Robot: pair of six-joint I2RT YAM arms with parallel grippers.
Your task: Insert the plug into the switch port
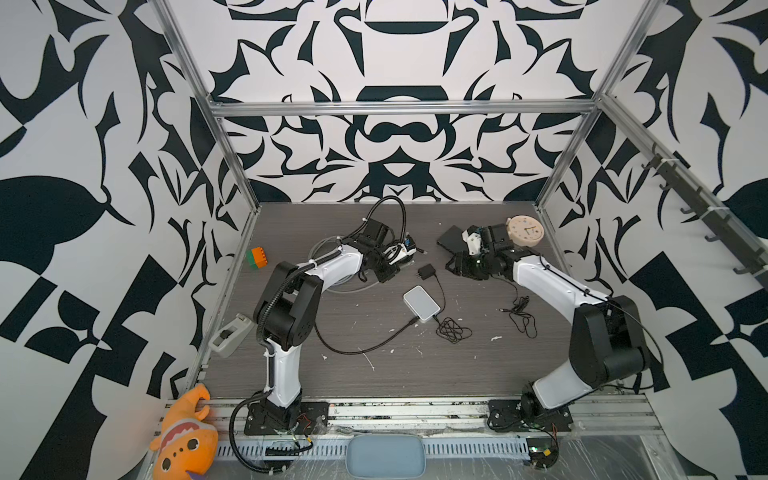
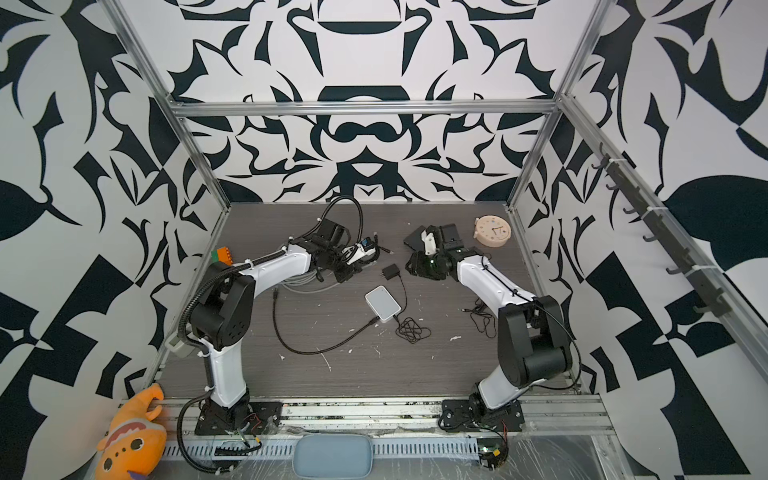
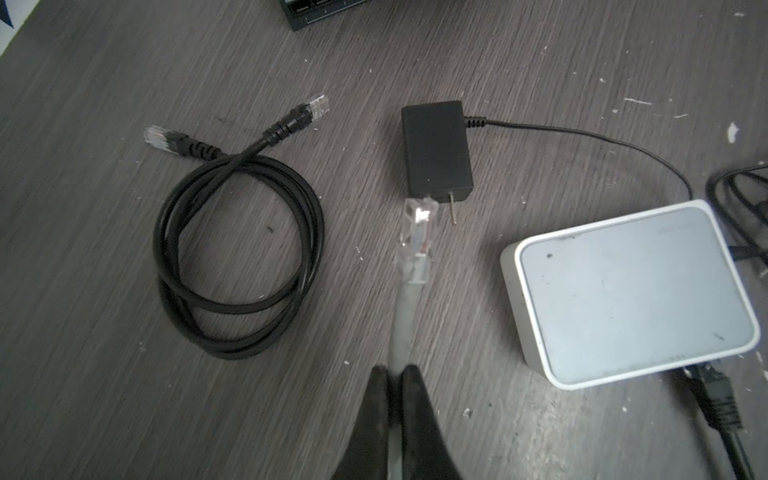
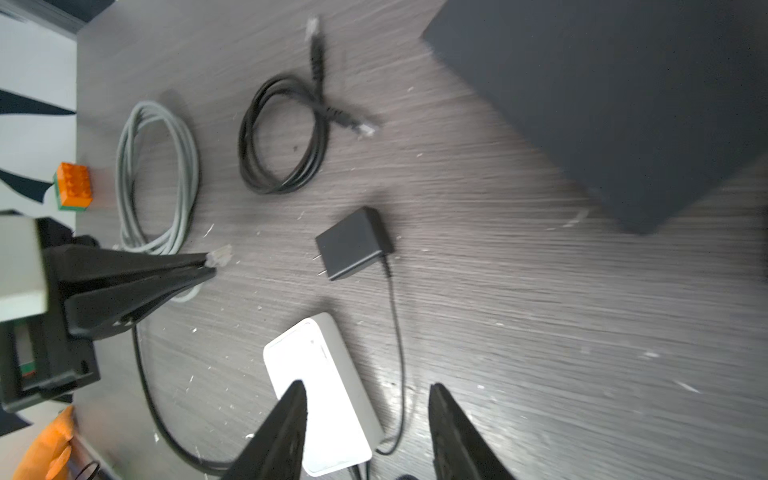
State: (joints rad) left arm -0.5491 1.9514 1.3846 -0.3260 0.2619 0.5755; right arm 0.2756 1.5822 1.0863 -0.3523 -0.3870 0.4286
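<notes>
The left gripper (image 3: pixel 395 376) pinched the grey cable (image 3: pixel 405 324) just behind its clear plug (image 3: pixel 417 224), near the power adapter (image 3: pixel 436 149). The right gripper (image 4: pixel 368 386) hung spread and empty. Transport seemed the step in hand. Next, the plug likely needed squaring to a port on the black switch (image 3: pixel 328 12).

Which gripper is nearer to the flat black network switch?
Right. The right gripper, jaws open, is beside the flat black network switch; the left gripper, shut on the grey cable, is farther to its left.

Left claw (image 2: pixel 356 272) beside black adapter (image 2: pixel 390 272), white box (image 2: pixel 382 303) nearby.
</notes>
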